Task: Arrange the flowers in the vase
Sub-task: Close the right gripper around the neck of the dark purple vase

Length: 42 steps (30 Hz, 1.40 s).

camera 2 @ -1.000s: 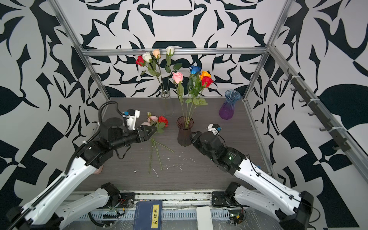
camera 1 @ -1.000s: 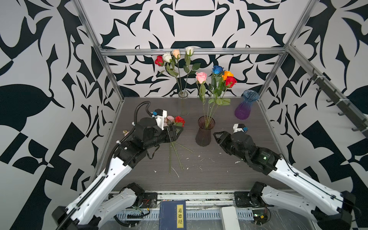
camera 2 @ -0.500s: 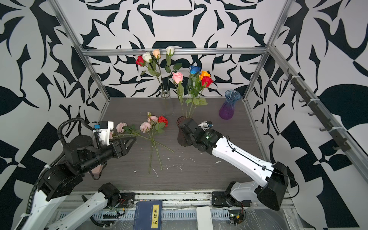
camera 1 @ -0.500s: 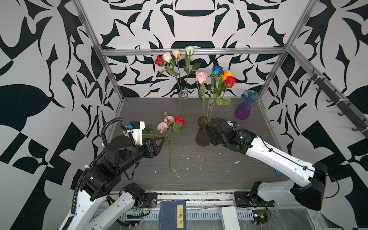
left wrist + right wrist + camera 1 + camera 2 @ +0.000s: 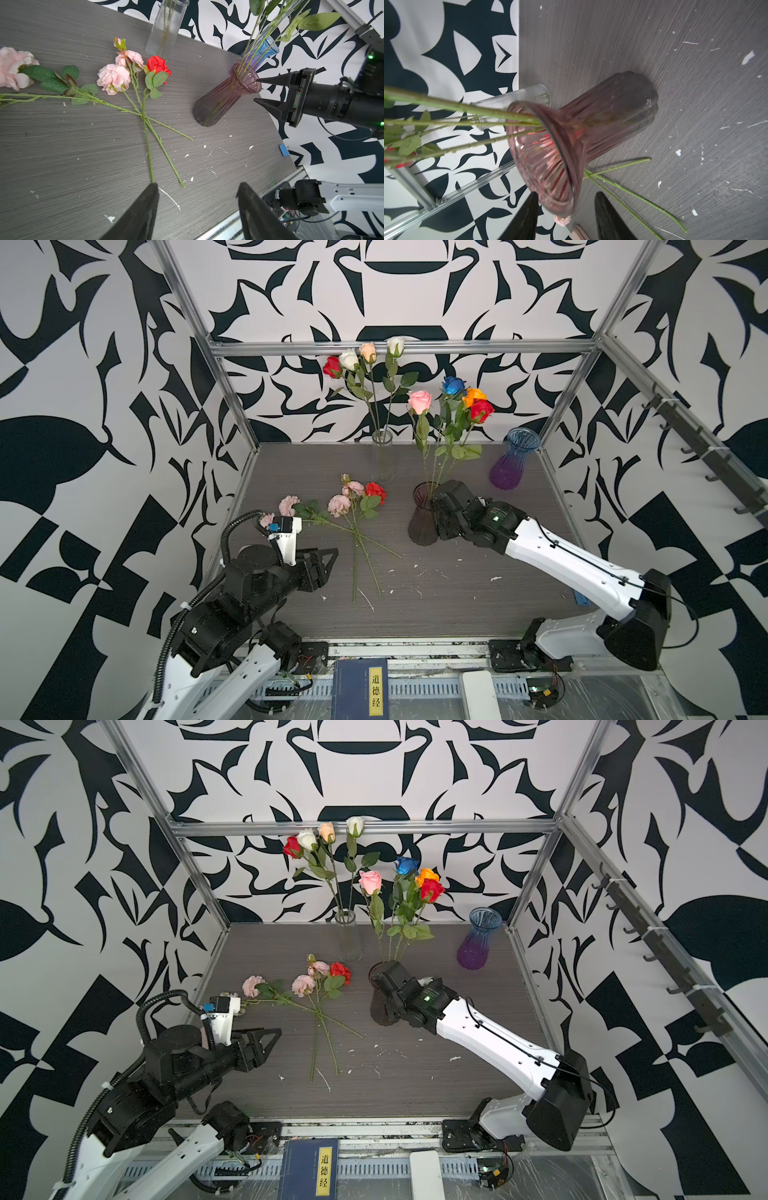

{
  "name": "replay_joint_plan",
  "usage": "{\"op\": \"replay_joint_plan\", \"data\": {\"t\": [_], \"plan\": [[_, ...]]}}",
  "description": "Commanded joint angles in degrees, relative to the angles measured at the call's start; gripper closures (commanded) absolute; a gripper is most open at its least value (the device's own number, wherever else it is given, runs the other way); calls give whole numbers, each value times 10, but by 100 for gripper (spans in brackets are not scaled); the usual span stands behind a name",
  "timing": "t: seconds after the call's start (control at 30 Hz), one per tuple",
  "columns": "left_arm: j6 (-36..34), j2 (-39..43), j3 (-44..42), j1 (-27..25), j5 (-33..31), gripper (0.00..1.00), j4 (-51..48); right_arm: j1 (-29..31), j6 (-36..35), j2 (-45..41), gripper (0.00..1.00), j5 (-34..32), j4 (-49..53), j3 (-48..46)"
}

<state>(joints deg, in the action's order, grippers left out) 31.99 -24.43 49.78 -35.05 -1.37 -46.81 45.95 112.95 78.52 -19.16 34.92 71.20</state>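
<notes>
Three loose green-stemmed flowers [image 5: 338, 505], frilly pink blooms and one red, lie with stems crossed on the grey wood-grain bench [image 5: 457, 597], left of the dark purple ribbed glass vase [image 5: 419, 526] holding pink, blue, orange and red roses [image 5: 481, 410]. The right pincer [image 5: 256, 90] is released, its tips either side of that vase's flared rim. The left pincer [image 5: 197, 185] hangs released above the bench near the stem ends, gripping nothing. Behind, a clear ribbed glass vase [image 5: 382, 460] holds four more roses [image 5: 348, 359].
</notes>
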Motion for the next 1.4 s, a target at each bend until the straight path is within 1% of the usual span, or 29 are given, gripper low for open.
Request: {"op": "replay_joint_plan", "data": {"t": [0.0,0.2,0.47,0.63,0.83,0.97,1.07,1.13,1.17,1.37], "plan": [[-14,15,-10,0,-15,35,-10,-12,9,0,53,11,-7,16],[-24,30,-26,0,-21,34,-10,-36,-4,8,53,35,-45,-6],[-31,26,-33,0,-22,34,12,-47,-18,40,54,68,-52,4],[-32,23,-35,0,-20,34,15,-52,-20,53,55,71,-50,6],[-36,28,-37,0,-21,34,15,-65,-29,58,64,75,-43,9],[-38,26,-37,0,-20,34,16,-77,-40,59,74,76,-39,13],[-37,26,-37,0,-20,34,16,-85,-51,59,75,76,-27,21],[-38,26,-37,0,-20,34,16,-91,-59,59,78,76,-21,26],[-38,26,-37,0,-20,34,16,-94,-63,58,79,94,-19,29],[-38,25,-37,0,-19,34,16,-126,-91,65,81,121,-1,53]]}}
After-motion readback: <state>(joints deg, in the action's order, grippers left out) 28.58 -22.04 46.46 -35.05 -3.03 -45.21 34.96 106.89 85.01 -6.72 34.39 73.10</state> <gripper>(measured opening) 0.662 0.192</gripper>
